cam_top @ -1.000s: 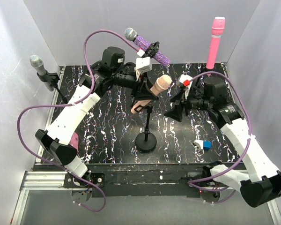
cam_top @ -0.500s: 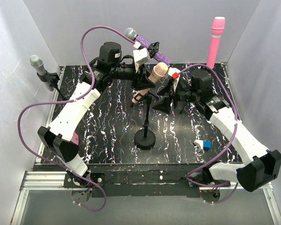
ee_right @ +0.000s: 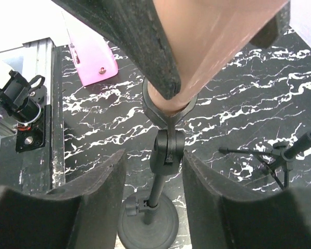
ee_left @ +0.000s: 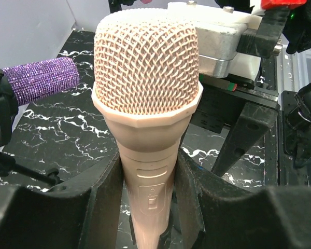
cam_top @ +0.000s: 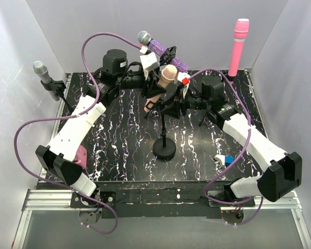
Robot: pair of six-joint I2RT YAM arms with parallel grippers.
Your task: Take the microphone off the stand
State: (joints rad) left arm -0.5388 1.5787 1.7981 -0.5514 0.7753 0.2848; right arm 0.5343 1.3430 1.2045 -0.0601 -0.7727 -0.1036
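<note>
A black, white-veined tabletop (cam_top: 119, 140) carries everything. Two white arms reach over it toward the far middle, the left arm (cam_top: 78, 127) from the near left and the right arm (cam_top: 254, 142) from the near right.

One round-based stand (cam_top: 164, 149) rises at the centre of the tabletop. In the clip at its top sits the peach microphone (cam_top: 167, 76). Its long axis is tilted, with the mesh head raised toward the far side and a little right, and the tail sloping down toward the near left.

The left gripper (ee_left: 147, 192) is clenched on the peach microphone's body just below the head, a finger pressed to each side. The right gripper (ee_right: 154, 158) straddles the stand's neck under the clip. Tabletop shows between one finger and the neck, and I cannot tell whether it grips.

There are four microphones in all. Besides the peach one, a purple glitter microphone (cam_top: 163, 52) lies slanted in a clip at the far middle. A pink microphone (cam_top: 238, 46) stands upright at the far right. A grey microphone (cam_top: 44, 75) sits tilted at the far left.

One pink flat piece (cam_top: 82, 154) lies near the left arm, and one small blue block (cam_top: 229, 160) lies at the near right.
</note>
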